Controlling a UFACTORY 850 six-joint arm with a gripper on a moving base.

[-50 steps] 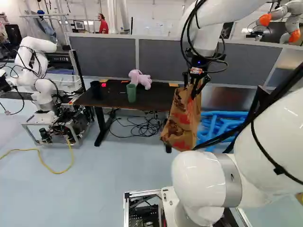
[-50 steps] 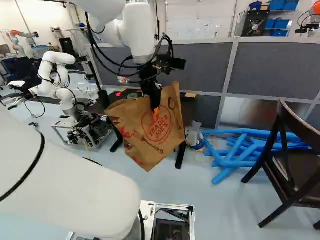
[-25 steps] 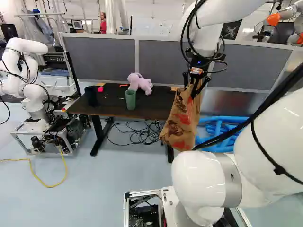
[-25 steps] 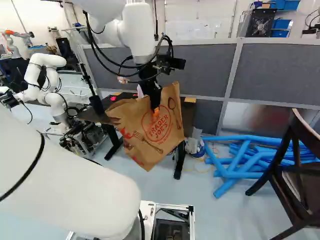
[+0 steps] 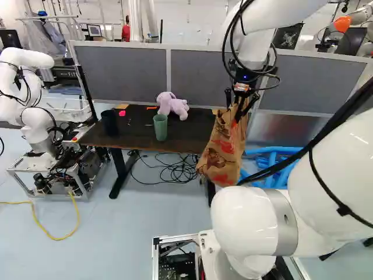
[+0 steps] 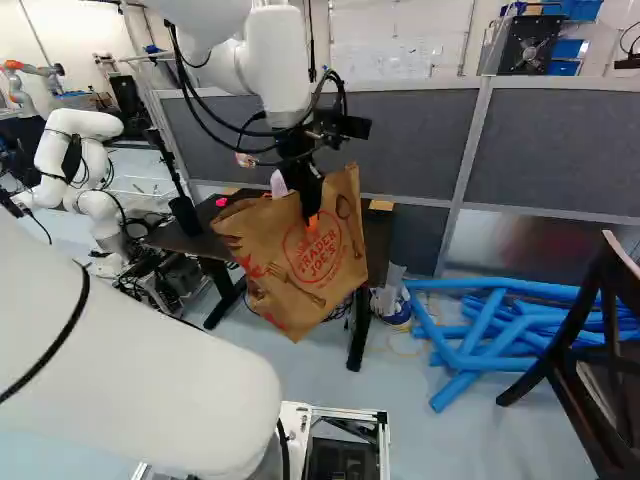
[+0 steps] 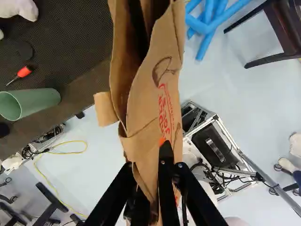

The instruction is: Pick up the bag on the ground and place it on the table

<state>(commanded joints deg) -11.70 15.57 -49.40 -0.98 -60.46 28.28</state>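
Observation:
The brown paper bag (image 6: 290,270) hangs tilted in mid-air from my gripper (image 6: 311,214), its lower end above floor level. In the wrist view the gripper (image 7: 161,145) is shut on one side of the bag (image 7: 153,101), whose open mouth lies at the fingers. The dark table (image 5: 195,129) stands beyond the bag, which overlaps its right end in the left base view. From the wrist, the bag appears beside the table's edge. The bag hides part of the table in the right base view.
On the table are a pink plush toy (image 5: 172,105), a green cup (image 5: 160,127) and a dark cup (image 5: 109,122). Another robot (image 5: 38,125) stands left, blue tubes (image 6: 480,330) and a dark chair (image 6: 595,370) right. Cables (image 5: 175,169) lie under the table.
The base has moved forward, so table and tubes look nearer, while the other robot and chair shift outward. The arm keeps its pose and carries the bag along with it.

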